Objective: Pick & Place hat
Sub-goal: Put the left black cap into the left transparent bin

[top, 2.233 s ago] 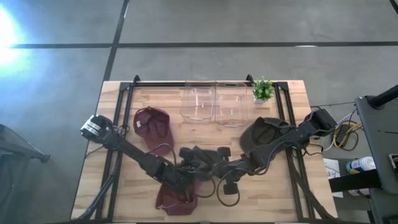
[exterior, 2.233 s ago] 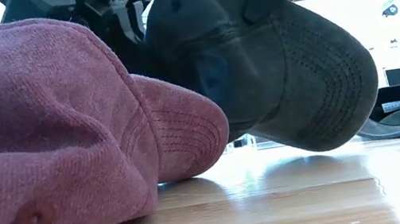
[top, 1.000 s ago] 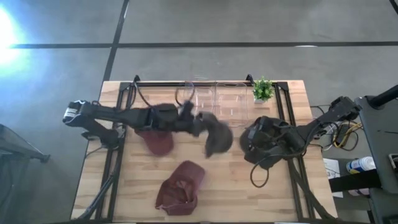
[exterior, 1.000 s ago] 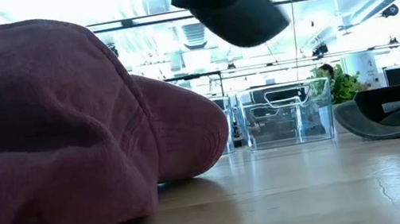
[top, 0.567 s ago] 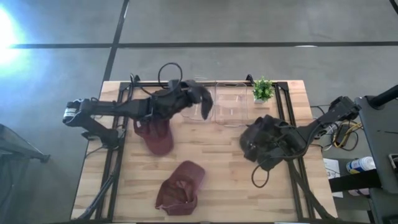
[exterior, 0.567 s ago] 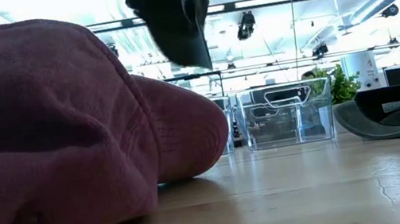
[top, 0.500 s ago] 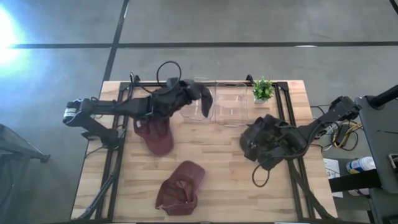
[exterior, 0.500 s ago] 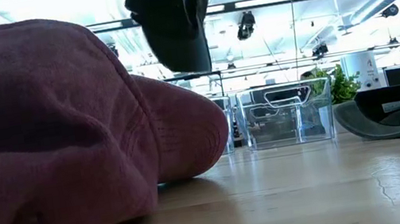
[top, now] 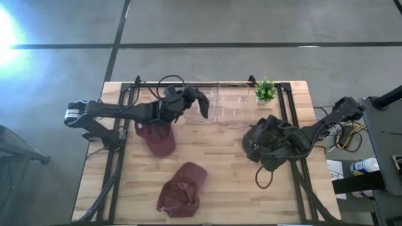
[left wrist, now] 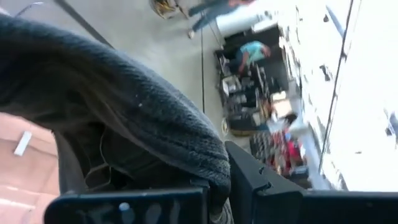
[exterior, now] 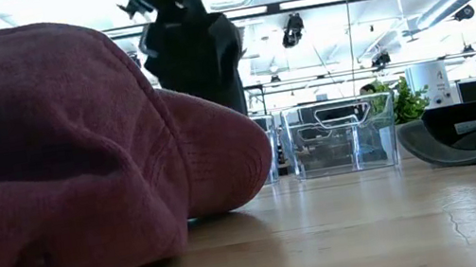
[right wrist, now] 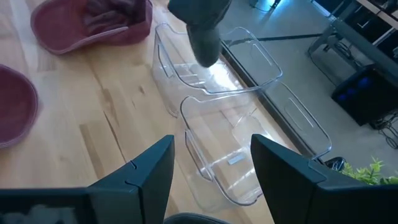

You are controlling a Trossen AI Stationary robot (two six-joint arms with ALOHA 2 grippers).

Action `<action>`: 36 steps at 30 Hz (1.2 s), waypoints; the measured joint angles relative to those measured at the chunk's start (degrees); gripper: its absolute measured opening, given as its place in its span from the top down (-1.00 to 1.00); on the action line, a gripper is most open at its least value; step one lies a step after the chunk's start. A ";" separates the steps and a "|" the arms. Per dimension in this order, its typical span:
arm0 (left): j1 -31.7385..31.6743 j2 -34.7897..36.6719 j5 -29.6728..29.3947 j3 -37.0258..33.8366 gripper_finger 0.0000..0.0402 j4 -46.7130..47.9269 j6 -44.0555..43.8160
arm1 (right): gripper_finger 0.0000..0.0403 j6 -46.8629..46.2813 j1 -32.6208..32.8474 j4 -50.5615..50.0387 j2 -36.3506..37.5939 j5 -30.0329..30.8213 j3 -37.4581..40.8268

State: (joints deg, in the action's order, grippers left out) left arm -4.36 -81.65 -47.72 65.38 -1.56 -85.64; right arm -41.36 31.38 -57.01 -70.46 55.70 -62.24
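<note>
Two hands noted. Left hand (top: 183,100) clenched on dark hat (top: 200,102), now higher, nearer clear bins (top: 217,103) at upper centre. Right hand (right wrist: 211,158) released, moved, centre right.

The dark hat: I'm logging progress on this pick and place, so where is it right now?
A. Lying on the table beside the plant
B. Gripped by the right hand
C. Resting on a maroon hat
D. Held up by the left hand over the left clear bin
D: the left hand holds the dark hat above the left clear bin, off the table.
</note>
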 joint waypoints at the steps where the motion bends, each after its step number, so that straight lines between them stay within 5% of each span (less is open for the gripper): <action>1: -0.04 0.00 -1.08 -0.56 0.89 0.00 -2.00 | -0.04 0.00 0.00 0.02 0.00 0.00 0.00; 6: -1.06 -0.86 -5.12 -1.89 0.89 -0.46 -10.60 | -0.04 0.28 0.00 0.10 0.00 0.00 0.00; 20: -2.34 -15.83 3.55 6.50 0.89 -8.56 -12.17 | -0.04 -1.68 0.78 0.15 -0.02 -0.28 0.11; 25: -1.86 -12.84 3.14 6.65 0.89 -12.44 -1.12 | -0.04 -0.25 1.06 0.64 -0.17 -2.64 0.15; 30: -1.24 -6.03 4.25 6.59 0.89 -11.58 11.82 | -0.04 11.85 0.61 6.60 -0.87 -6.39 0.26; 36: 1.07 3.23 3.43 6.54 0.89 -7.72 25.90 | -0.04 26.16 -10.55 23.30 -5.84 -20.43 0.11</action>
State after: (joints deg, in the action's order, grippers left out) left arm -3.30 -78.42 -44.28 71.92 -9.28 -59.74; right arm -15.21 20.82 -33.71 -76.30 35.27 -62.13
